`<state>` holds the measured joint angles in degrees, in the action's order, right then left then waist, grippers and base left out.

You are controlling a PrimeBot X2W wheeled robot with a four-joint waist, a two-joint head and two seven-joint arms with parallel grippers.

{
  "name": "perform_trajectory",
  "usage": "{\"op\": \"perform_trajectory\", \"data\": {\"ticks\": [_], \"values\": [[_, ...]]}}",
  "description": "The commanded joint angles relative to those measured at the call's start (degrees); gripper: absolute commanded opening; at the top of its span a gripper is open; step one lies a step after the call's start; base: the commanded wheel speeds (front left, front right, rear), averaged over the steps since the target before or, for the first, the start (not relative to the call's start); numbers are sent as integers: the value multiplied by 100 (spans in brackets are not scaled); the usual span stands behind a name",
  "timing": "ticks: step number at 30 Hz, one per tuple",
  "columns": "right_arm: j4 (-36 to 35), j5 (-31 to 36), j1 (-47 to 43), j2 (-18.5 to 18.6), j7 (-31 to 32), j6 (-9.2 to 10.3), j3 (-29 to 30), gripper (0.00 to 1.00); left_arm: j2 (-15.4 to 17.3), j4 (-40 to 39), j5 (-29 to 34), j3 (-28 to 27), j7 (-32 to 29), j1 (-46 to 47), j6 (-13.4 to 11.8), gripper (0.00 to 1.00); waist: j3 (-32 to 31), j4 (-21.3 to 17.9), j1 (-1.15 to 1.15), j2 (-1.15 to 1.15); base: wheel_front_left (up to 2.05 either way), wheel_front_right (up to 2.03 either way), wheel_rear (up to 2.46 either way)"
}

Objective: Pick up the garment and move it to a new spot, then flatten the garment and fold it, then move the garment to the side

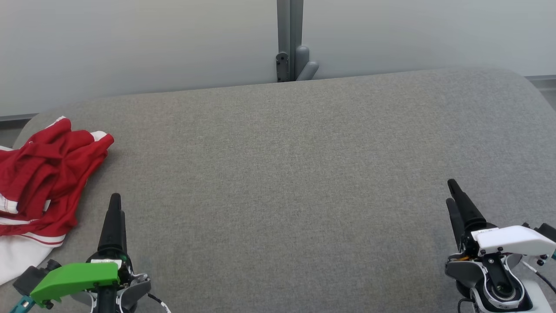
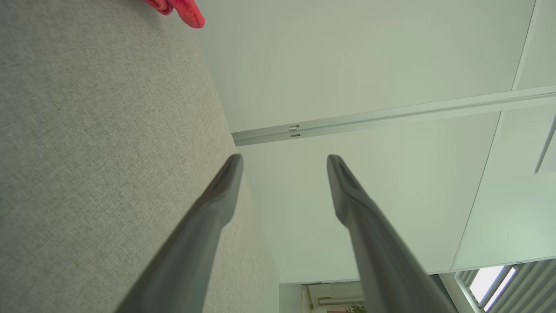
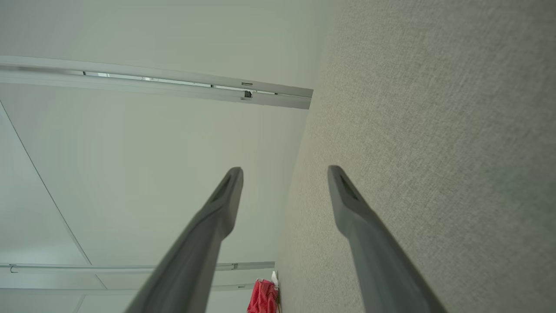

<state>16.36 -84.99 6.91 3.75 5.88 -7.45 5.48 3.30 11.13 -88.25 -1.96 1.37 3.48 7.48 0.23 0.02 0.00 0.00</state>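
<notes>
Garment (image 1: 41, 174) seemingly overhangs left edge of table (image 1: 278, 174).

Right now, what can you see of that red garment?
The garment is red cloth with white trim and a white part below; it looks soft and thin. It lies crumpled in a loose heap, unfolded, at the left end of the grey fabric-covered surface, partly cut off by the head view's edge. It rests on that surface. The left fingers stand near it, not touching.
</notes>
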Motion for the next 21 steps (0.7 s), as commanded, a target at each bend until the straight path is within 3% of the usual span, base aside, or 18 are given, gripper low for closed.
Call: {"op": "perform_trajectory", "data": {"ticks": [1,12,21], "values": [[-169,294,215,87,-88,-2,-11,100,103,-130,264,24,62,246,0,100,-1,-1,0,0,0,0,0],[-592,2033,391,250,-434,-2,-234,100,131,-467,1992,107,290,398,1,100,-2,-10,0,0,0,0,0],[-772,3055,420,308,-663,-3,-387,100,204,-602,3098,263,439,454,-18,100,-5,-1,0,0,0,0,0]]}}
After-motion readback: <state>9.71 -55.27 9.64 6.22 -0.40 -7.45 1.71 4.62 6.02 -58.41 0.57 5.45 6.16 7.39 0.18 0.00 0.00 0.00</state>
